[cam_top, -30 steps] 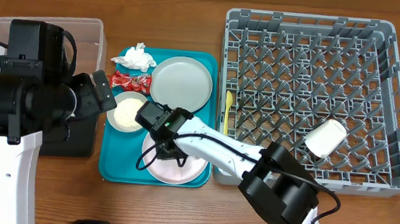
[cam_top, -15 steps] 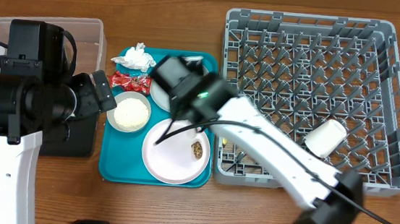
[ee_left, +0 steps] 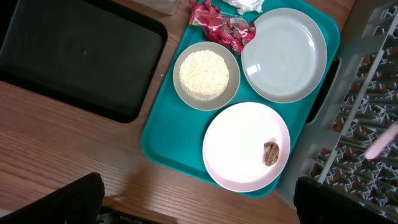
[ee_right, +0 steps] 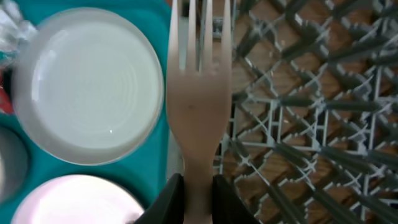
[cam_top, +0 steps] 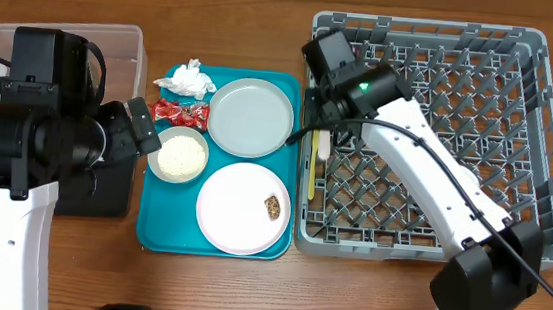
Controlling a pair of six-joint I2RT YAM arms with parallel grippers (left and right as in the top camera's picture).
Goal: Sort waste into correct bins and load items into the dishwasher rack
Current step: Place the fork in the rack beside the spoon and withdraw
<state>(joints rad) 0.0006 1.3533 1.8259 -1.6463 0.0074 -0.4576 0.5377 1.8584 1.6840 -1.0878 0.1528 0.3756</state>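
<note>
1. The rack (cam_top: 548, 149) fills the right side, and the teal tray (cam_top: 154, 230) lies just beside its left wall.
2. On the tray are a grey plate (cam_top: 251, 118), a pink plate (cam_top: 236, 212) with a brown scrap (cam_top: 273, 207), a bowl (cam_top: 178, 156) of rice, a red wrapper (cam_top: 182, 114) and a napkin (cam_top: 191, 79).
3. The right gripper (cam_top: 325, 131) hangs over the rack's left edge with a pale utensil (cam_top: 324, 146) at its tip.
4. A yellow utensil (cam_top: 313, 173) lies along that wall.
5. The left arm (cam_top: 37, 134) covers part of the tub (cam_top: 126, 41) and the black tray (cam_top: 92, 199).

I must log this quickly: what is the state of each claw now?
Left claw: open, holding nothing.
Right claw: closed on a pale fork.
</note>
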